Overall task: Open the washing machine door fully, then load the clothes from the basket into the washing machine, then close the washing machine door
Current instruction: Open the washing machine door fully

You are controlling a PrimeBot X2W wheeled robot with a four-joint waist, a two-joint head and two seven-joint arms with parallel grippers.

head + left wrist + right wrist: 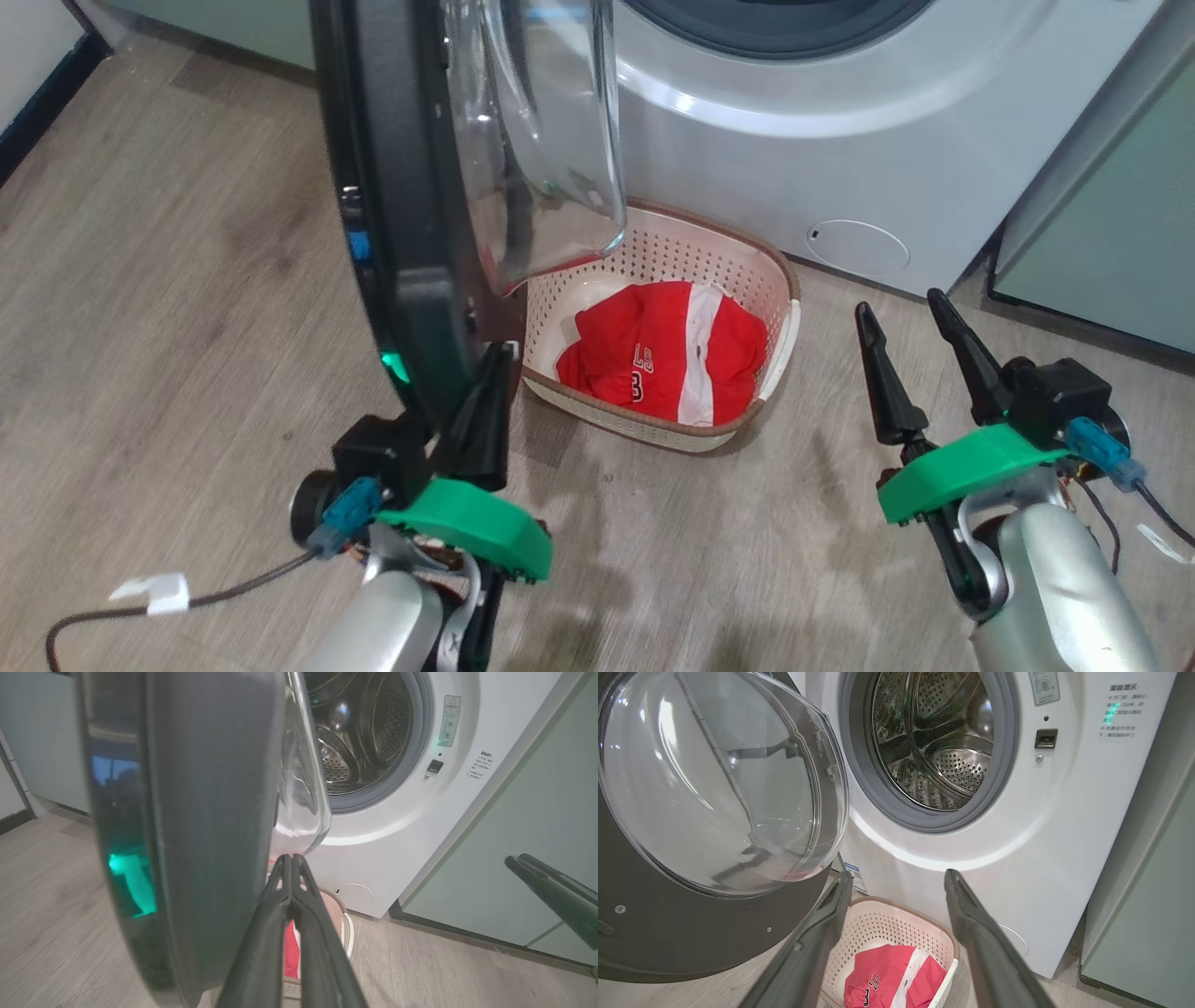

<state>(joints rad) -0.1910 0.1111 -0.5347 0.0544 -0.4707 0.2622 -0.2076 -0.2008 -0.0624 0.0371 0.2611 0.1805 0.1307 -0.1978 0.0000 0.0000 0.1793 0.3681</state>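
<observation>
One door (411,187) swung out from washing machine (747,159), left gripper (499,359) pinched closed just beside its black rim, right gripper (898,303) spread wide, empty, red clothes (663,350) in basket (635,425)

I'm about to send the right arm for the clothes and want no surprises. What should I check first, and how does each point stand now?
1. Door stands off the opening: ok.
2. Door fully open: cannot tell.
3. Drum mouth free: ok.
4. Clothes lying in the basket: ok.
5. Right gripper open, empty, beside the basket: ok.
6. Left gripper shut, by the door's lower rim; whether it touches the rim: cannot tell.
</observation>
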